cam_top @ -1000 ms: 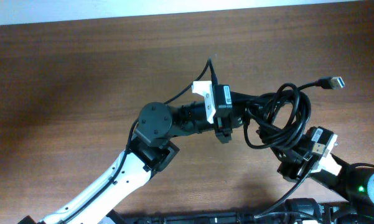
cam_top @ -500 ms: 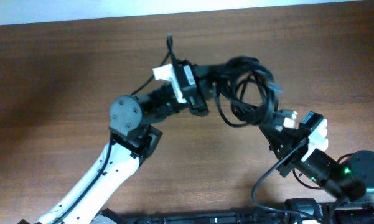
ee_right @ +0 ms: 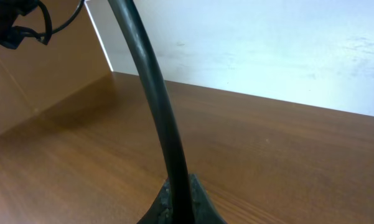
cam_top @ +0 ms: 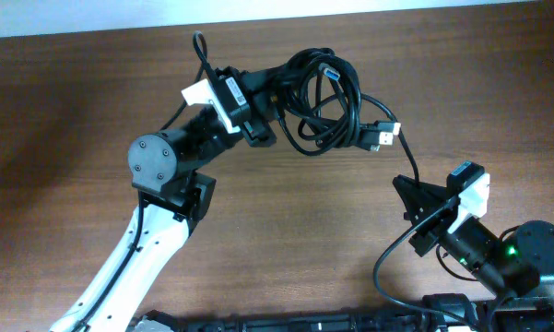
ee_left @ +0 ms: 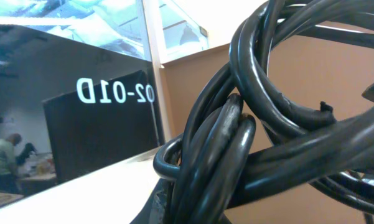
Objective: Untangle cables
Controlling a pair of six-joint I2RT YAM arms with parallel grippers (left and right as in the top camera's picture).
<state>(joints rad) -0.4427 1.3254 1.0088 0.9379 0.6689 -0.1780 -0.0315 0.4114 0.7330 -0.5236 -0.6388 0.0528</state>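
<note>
we've got the cables (cam_top: 306, 85) bunched far-middle over the desk (cam_top: 64, 120) | left pincer (cam_top: 275, 90) clamped on the bundle | right pincer (cam_top: 402, 190) closed on one strand, near right | bundle hogs most of the left wrist view

A brown wooden table (cam_top: 64, 138) is seen from overhead, with a strip of white wall (cam_top: 258, 9) along its far edge. In the right wrist view the tabletop is met by that wall, and a brown panel (ee_right: 25, 81) is set at the left. In the left wrist view a dark board (ee_left: 99, 149) is marked with white lettering (ee_left: 115, 92) that reads reversed, and a blurred person (ee_left: 1, 158) in a light shirt is shown at the lower left.
</note>
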